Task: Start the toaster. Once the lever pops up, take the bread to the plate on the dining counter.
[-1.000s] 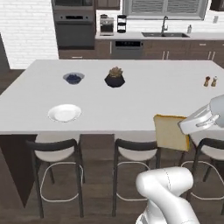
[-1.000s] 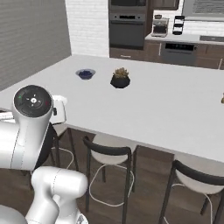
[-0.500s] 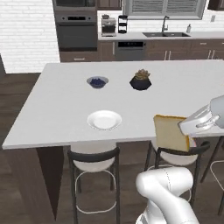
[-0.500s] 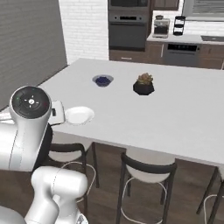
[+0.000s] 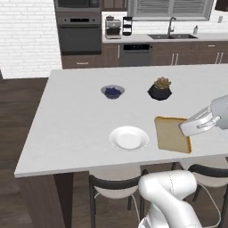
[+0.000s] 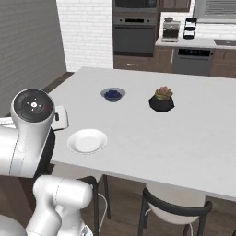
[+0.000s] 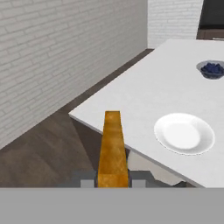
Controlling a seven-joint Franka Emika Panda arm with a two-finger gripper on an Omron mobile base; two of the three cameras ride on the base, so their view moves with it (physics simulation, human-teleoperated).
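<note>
My gripper (image 5: 183,129) is shut on the bread (image 5: 171,134), a tan slice with a brown crust, and holds it over the front right part of the dining counter (image 5: 75,116). The hand view shows the bread (image 7: 113,146) edge-on, standing between my fingertips (image 7: 89,180). The white plate (image 5: 129,138) lies on the counter just left of the slice, apart from it. That plate (image 7: 184,133) appears right of the slice in the hand view, and near the counter's front edge (image 6: 87,140) in the right base view. The toaster is out of view.
A small blue-filled bowl (image 5: 112,91) and a dark pot with a plant (image 5: 160,88) stand farther back on the counter. Dark stools (image 5: 113,187) are tucked under its front edge. Oven, sink and cabinets line the far wall. A brick wall (image 7: 57,57) lies past the counter's left end.
The base has driven, so the whole scene shifts right: plate and bowl now sit nearer the middle. The bread stays held in the same place relative to the arm.
</note>
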